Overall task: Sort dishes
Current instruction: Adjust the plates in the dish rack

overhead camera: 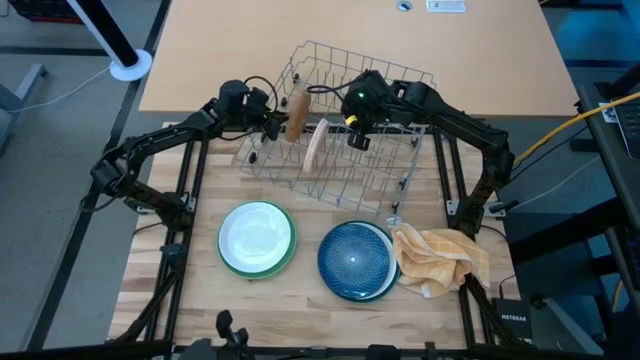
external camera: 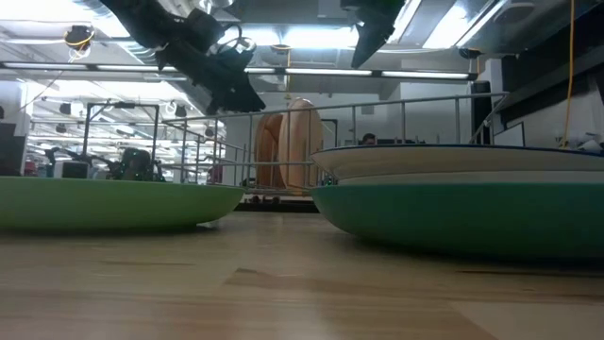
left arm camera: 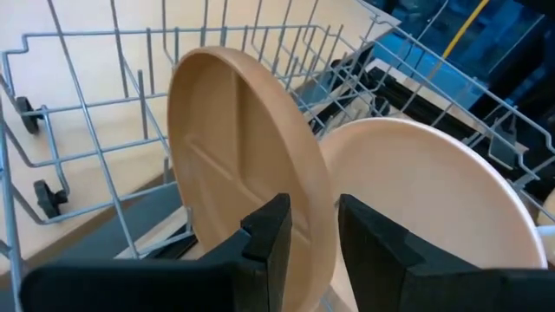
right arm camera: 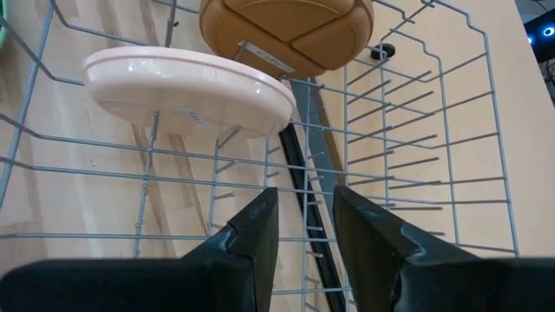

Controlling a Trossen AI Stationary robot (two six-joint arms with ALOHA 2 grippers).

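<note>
Two plates upright in rack (overhead camera: 345, 160): brown plate (overhead camera: 296, 115) clamped by left gripper (overhead camera: 275, 124), tan plate (overhead camera: 317, 145) just beside; right gripper (overhead camera: 357, 133) parted, empty, above rack

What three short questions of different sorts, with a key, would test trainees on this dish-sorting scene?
1. True or false: the small brown wooden plate stands on edge in the grey wire rack.
2. Which gripper's fingers straddle that plate's rim: A left, B right?
3. Fill in: the crumpled yellow checked cloth lies beside the ____ plate.

Key: 1 true. 2 A. 3 teal-blue: the large round teal-blue plate on the pale wooden table.
</note>
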